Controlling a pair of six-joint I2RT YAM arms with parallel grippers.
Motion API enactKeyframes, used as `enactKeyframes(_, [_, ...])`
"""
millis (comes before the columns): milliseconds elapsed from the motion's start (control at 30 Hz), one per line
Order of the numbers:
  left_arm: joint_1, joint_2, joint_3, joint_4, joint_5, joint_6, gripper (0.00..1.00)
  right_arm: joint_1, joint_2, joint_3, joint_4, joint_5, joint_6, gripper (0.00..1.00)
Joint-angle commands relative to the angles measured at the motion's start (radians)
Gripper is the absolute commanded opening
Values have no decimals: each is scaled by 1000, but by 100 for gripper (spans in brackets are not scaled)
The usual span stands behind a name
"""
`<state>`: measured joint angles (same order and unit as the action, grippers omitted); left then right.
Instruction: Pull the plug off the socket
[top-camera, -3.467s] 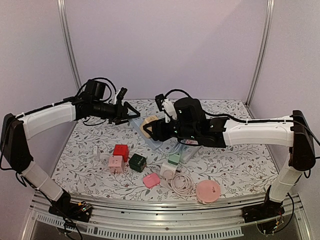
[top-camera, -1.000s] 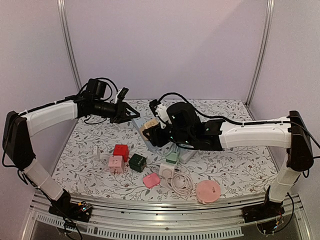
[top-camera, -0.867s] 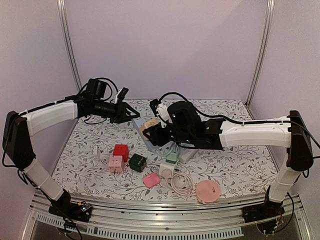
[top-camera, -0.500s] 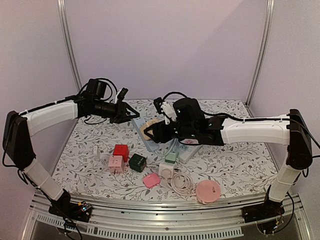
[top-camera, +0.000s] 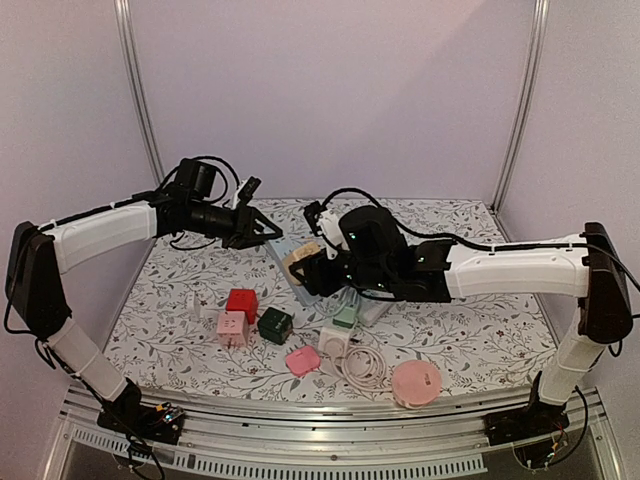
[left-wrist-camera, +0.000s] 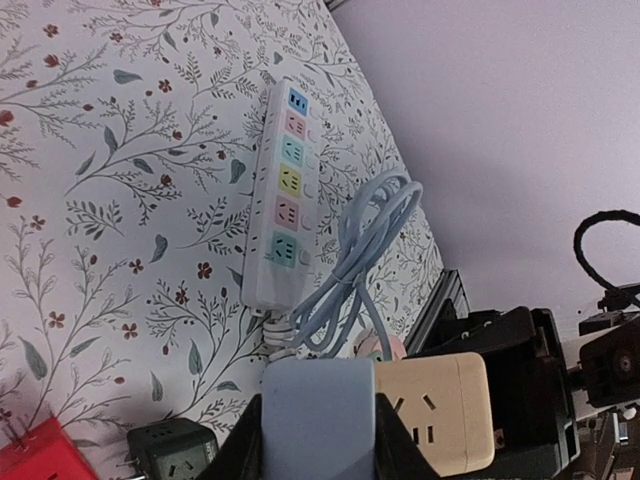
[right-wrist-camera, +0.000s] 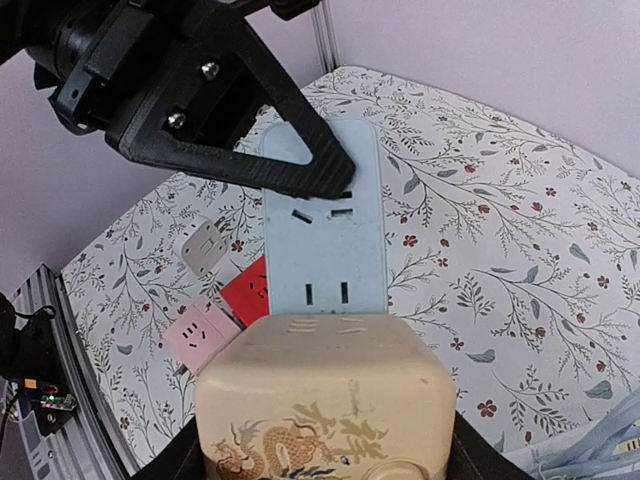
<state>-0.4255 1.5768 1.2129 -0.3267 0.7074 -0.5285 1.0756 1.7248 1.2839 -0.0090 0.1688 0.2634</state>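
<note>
Left gripper clenching left end of pale blue socket strip, holding it raised above floral table. Right gripper grasping cream plug at strip's right end. Gold dragon motif showing on plug. Plug touching strip; cannot tell whether prongs are seated. 2 pairs of slots showing on strip's bare face. Red cube, pink cube and green cube sitting near-left. Right side of table lying open.
</note>
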Motion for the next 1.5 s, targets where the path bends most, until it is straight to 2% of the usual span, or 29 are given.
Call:
enactKeyframes(0, [30, 2, -3, -52, -137, 98, 6, 26, -72, 12, -88, 190, -46, 40])
enactKeyframes(333, [29, 9, -1, -54, -136, 102, 6, 46, -64, 43, -108, 263, -71, 40])
enactKeyframes(700, [27, -1, -4, -42, -117, 108, 5, -23, -83, 38, -71, 60, 36, 41])
enactKeyframes(900, [33, -17, -1, -47, -125, 111, 5, -44, -97, 27, -68, 45, 61, 41])
enactKeyframes(1167, [101, -102, -7, -30, -116, 121, 5, -169, -118, -66, -67, -3, 189, 41])
enactKeyframes(1300, [121, -121, -11, -18, -102, 117, 5, -229, -76, -89, -72, -48, 251, 41])
enactKeyframes(1467, [132, -134, -15, -11, -93, 118, 4, -240, -2, -55, -72, -57, 265, 41])
